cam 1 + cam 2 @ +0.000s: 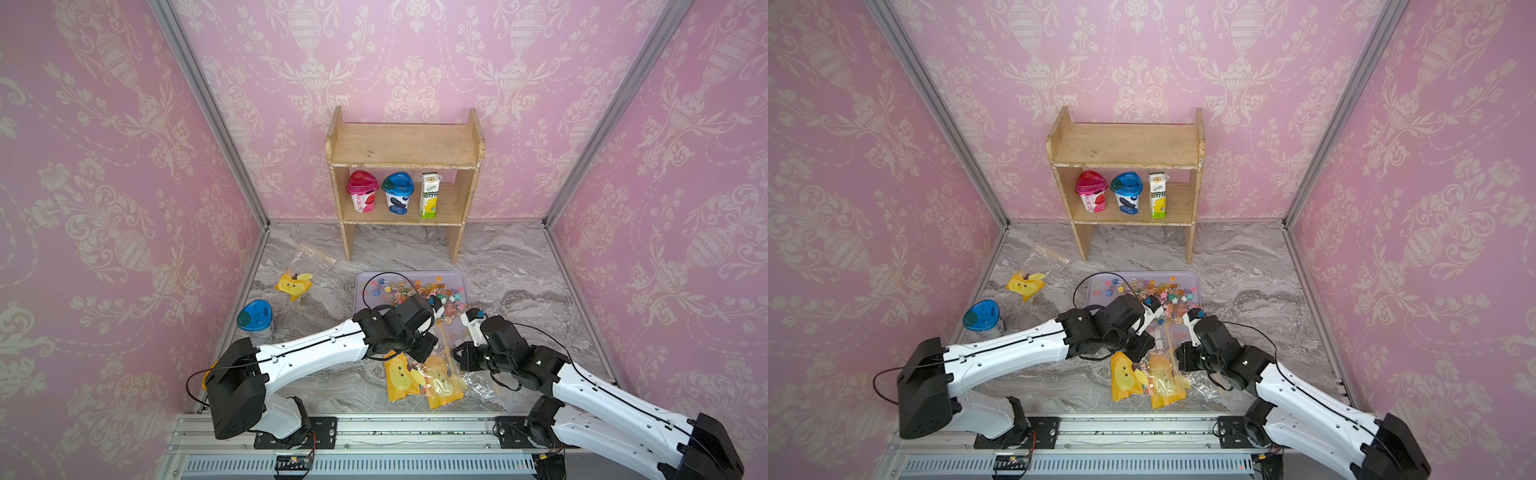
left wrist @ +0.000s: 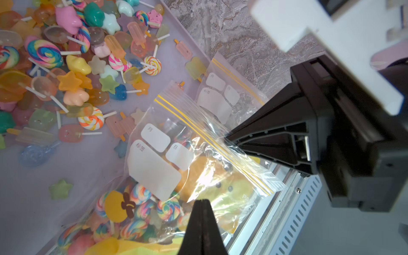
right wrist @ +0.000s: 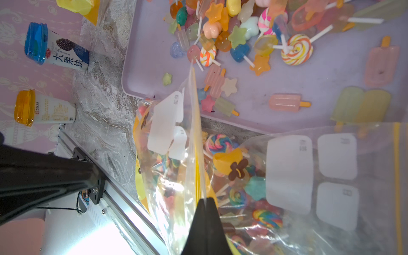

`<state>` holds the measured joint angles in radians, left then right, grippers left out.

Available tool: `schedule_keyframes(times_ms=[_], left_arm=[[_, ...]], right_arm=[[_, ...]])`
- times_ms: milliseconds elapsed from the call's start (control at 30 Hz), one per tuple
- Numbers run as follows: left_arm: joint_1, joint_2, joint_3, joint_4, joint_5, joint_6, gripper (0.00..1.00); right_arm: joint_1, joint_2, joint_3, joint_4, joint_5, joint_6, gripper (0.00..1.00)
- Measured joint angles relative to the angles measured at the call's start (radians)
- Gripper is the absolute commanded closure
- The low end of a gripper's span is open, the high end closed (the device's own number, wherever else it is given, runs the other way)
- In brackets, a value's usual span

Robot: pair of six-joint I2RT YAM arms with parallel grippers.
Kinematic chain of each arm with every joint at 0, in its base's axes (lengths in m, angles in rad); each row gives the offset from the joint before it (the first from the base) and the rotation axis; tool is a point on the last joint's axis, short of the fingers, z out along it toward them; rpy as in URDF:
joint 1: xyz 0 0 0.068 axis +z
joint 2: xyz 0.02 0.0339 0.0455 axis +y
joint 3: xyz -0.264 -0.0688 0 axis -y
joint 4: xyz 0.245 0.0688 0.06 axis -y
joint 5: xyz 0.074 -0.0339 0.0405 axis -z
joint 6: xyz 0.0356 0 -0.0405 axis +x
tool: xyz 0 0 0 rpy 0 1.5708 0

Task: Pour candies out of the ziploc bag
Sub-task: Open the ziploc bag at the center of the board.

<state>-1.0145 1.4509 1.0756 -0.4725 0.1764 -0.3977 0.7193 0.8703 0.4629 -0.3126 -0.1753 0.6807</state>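
Observation:
A clear ziploc bag with yellow duck print and a yellow zip strip hangs low between my two arms, its mouth toward the lilac tray. My left gripper is shut on nothing. My right gripper is shut on the yellow zip strip. Swirl lollipops and other candies sit inside the bag. Many more candies lie spread on the tray. In both top views the left gripper and right gripper flank the bag.
A second ziploc bag lies beside the held one. An empty duck-print bag and a blue-lidded cup are at the left. An orange-lidded cup stands near the front rail. A wooden shelf with cups and a carton stands at the back.

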Motion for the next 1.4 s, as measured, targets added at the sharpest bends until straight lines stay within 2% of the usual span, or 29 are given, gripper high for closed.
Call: schedule_keyframes(times_ms=[67,100,167,300,567,867,1233,1400], left_arm=[[0.002,0.000,0.001,0.008,0.001,0.000,0.75],[0.003,0.001,0.001,0.013,0.002,-0.002,0.69],[0.004,0.006,0.001,0.047,0.010,-0.017,0.61],[0.005,0.041,0.001,0.134,0.029,-0.045,0.55],[0.005,0.143,0.003,0.204,0.050,-0.076,0.57],[0.005,0.156,0.007,0.224,0.049,-0.099,0.53],[0.003,0.166,0.008,0.222,0.051,-0.116,0.67],[-0.002,0.167,0.013,0.210,0.050,-0.116,0.77]], right_arm=[[0.000,0.000,0.000,0.003,-0.003,0.000,1.00],[0.000,0.000,0.000,0.007,-0.005,0.000,1.00],[0.000,-0.001,0.000,0.019,-0.016,0.000,1.00],[0.000,-0.011,0.000,0.037,-0.035,0.000,1.00],[0.000,-0.037,-0.001,0.039,-0.045,0.000,1.00],[0.000,-0.035,-0.002,0.039,-0.054,0.000,1.00],[0.000,-0.026,-0.002,0.052,-0.060,0.000,1.00],[0.000,-0.026,-0.002,0.053,-0.060,0.000,1.00]])
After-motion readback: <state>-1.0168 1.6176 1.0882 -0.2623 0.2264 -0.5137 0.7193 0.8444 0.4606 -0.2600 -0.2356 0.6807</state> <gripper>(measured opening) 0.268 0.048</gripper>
